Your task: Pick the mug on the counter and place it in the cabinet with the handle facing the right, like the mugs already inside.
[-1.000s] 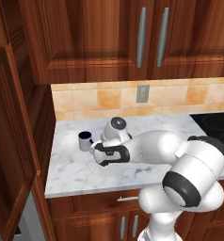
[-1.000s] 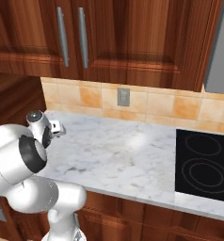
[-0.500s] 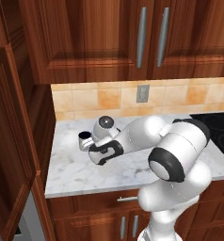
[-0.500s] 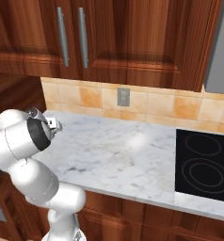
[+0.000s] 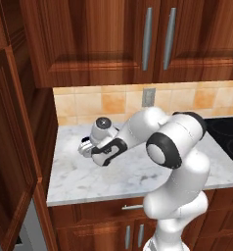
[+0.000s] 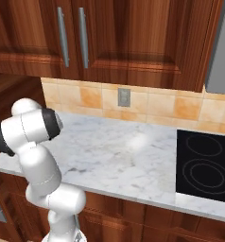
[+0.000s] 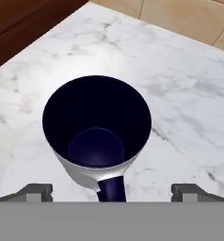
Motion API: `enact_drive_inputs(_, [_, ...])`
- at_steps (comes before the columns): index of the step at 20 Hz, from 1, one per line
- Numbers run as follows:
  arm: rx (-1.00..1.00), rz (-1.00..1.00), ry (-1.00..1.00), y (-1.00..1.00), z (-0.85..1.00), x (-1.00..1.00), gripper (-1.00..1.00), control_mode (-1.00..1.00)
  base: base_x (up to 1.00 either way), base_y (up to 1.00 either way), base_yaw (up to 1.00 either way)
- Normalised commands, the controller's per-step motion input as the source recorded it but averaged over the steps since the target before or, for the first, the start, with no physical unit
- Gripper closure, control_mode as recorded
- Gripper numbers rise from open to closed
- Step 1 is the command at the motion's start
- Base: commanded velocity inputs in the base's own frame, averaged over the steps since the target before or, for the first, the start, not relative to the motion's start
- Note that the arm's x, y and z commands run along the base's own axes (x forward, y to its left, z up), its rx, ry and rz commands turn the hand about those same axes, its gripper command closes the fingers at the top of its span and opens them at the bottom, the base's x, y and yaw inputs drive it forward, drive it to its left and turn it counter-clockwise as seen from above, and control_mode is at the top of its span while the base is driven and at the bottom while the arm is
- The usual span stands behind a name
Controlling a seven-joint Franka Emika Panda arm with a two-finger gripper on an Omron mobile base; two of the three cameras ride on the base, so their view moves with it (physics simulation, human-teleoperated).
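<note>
The grey mug (image 7: 97, 127) stands upright on the white marble counter (image 7: 180, 80), its dark navy inside showing from above. Its dark handle (image 7: 112, 188) points toward the bottom of the hand view, between my fingertips (image 7: 36, 192). My gripper (image 7: 113, 194) hovers just in front of the mug, open wide, holding nothing. In the left base view the gripper (image 5: 89, 148) is over the counter's (image 5: 138, 171) left part, and the hand covers most of the mug. The tall cabinet's panelled door (image 5: 13, 147) stands at the far left.
Upper cabinets with silver bar handles (image 5: 147, 38) hang above the tiled backsplash and its wall outlet (image 6: 124, 97). A black cooktop (image 6: 204, 165) lies at the counter's right end. My own arm's elbow (image 5: 170, 147) bulges over the counter's middle.
The hand has moved left along the counter and now sits in front of the mug. The elbow has swung forward and up. The jaws have stayed open.
</note>
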Motion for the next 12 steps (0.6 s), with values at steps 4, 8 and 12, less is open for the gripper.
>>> enact_drive_inputs(4, [0.0,-0.01,0.03,0.0,-0.24,0.09,-1.0,-1.0,0.0,0.0,0.0])
enact_drive_inputs(8, [0.0,-0.02,0.07,0.0,-0.28,0.0,-1.0,-1.0,0.0,0.0,0.0])
enact_drive_inputs(12, [0.01,-0.01,0.04,-0.02,-0.2,0.06,-1.0,-1.0,0.0,0.0,0.0])
